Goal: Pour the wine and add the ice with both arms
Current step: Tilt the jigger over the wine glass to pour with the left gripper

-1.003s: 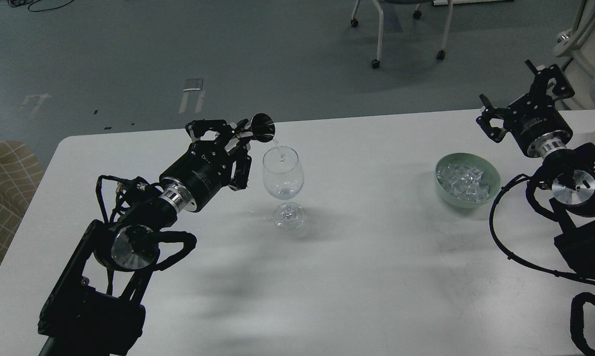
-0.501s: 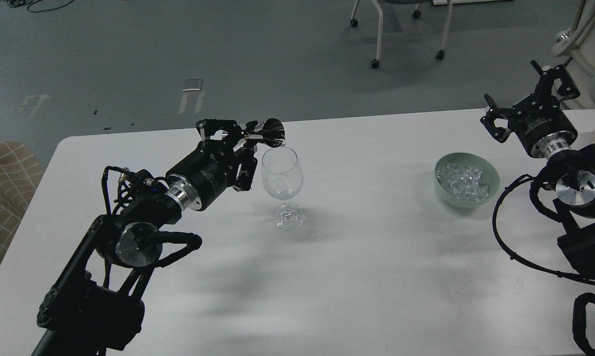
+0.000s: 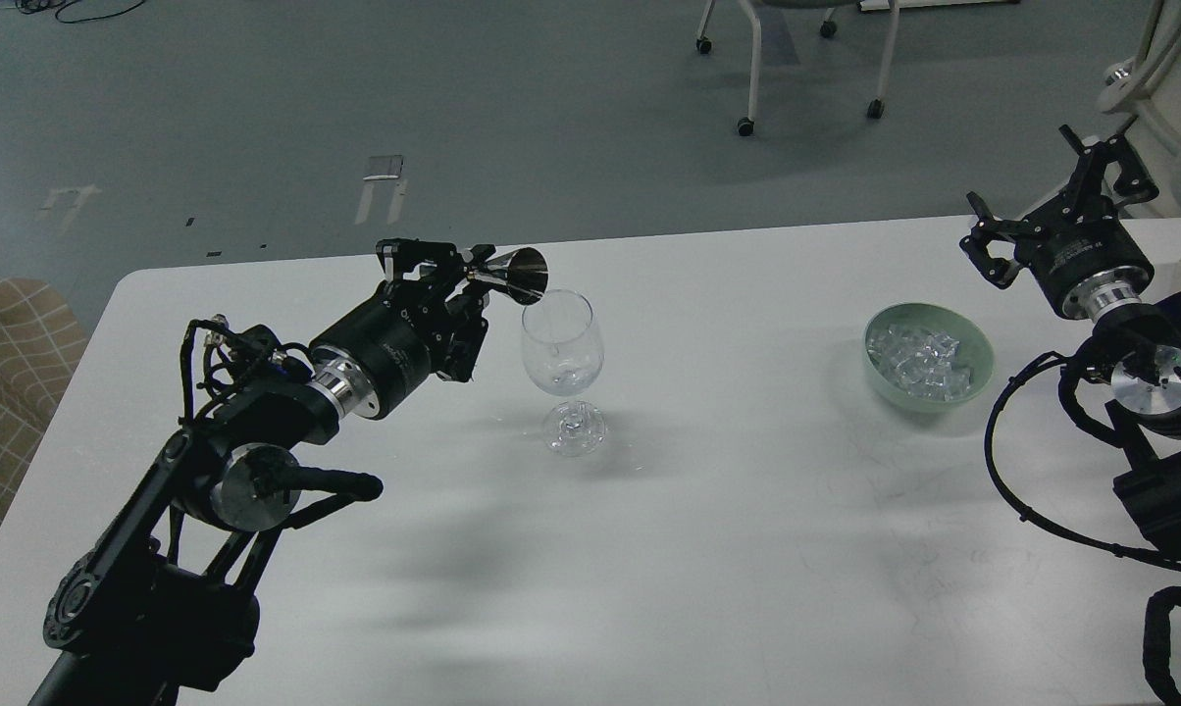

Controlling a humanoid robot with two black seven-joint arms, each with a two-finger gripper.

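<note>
1. The left arm (image 3: 257,431) enters from the lower left and extends up and to the right across the white table (image 3: 728,549), forearm angled toward the wine glass (image 3: 561,368).
2. The left gripper (image 3: 448,270) is closed around a small metal jigger (image 3: 512,273). The jigger lies on its side, its open mouth facing right, just beside and level with the glass rim.
3. The wine glass stands upright on the table, near the centre-left, with a small amount of clear liquid in its bowl.
4. The right arm (image 3: 1150,392) enters from the right edge and rises toward the far right corner of the table.
5. The right gripper (image 3: 1052,201) is raised above the table edge, its fingers spread wide and holding nothing.
6. The ice (image 3: 919,358) is a heap of clear cubes inside a pale green bowl (image 3: 978,378), which rests on the table near the right arm, below and left of the right gripper, well apart from the glass.
</note>
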